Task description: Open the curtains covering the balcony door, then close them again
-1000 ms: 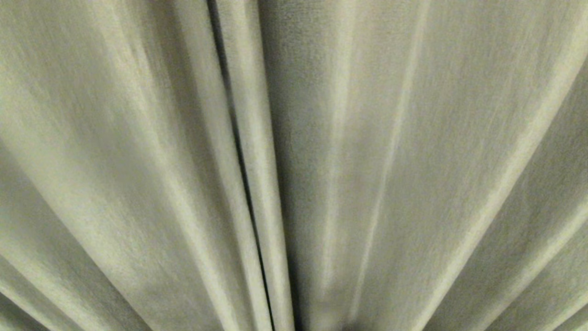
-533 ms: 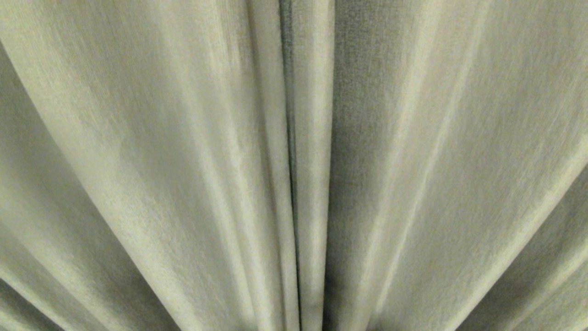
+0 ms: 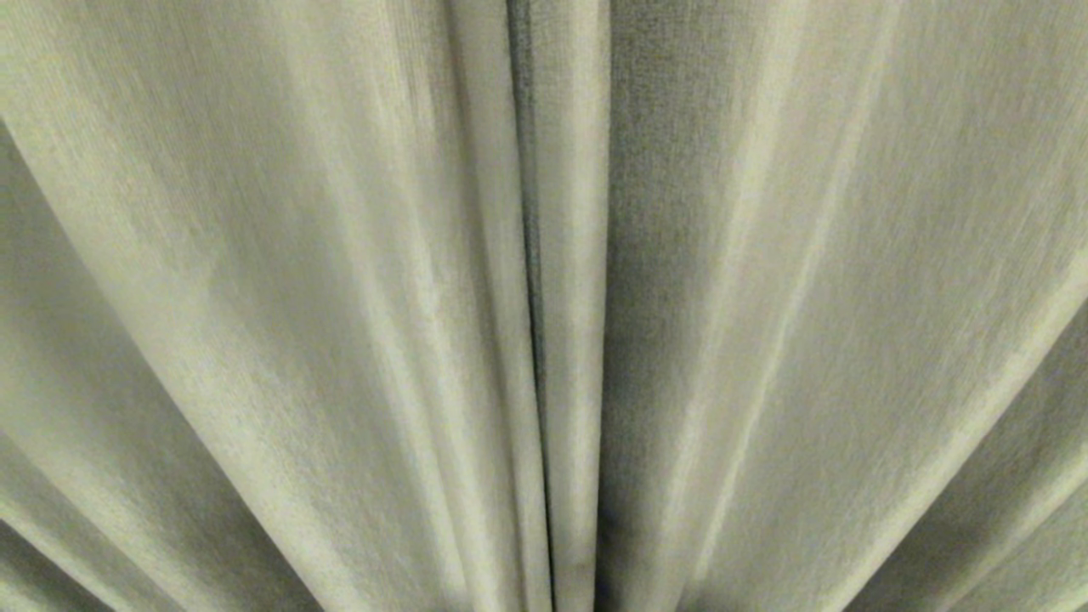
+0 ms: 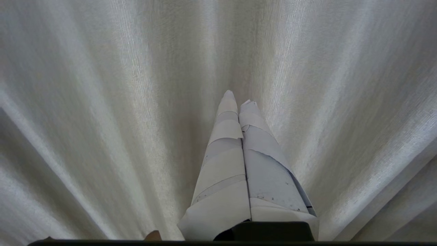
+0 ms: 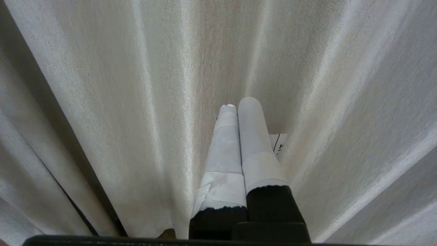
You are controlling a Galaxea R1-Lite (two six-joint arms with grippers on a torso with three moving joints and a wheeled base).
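Note:
The curtains [image 3: 255, 297] fill the whole head view as cream-beige pleats, drawn shut. A thin dark slit [image 3: 531, 280] marks where two panels meet, just left of centre. The balcony door is hidden behind them. Neither arm shows in the head view. In the left wrist view my left gripper [image 4: 239, 97] points at the curtains [image 4: 102, 102], its white-taped fingers pressed together with nothing between them. In the right wrist view my right gripper [image 5: 239, 103] is also shut and empty in front of the curtains [image 5: 119, 102], with a dark fold gap [image 5: 78, 205] off to one side.
The fabric hangs close in front of both grippers and takes up every view, so no floor, wall or furniture can be made out.
The whole head picture has shifted, so the camera moved: the dark slit between the panels now sits further right, nearer the centre. The curtains themselves hang as before.

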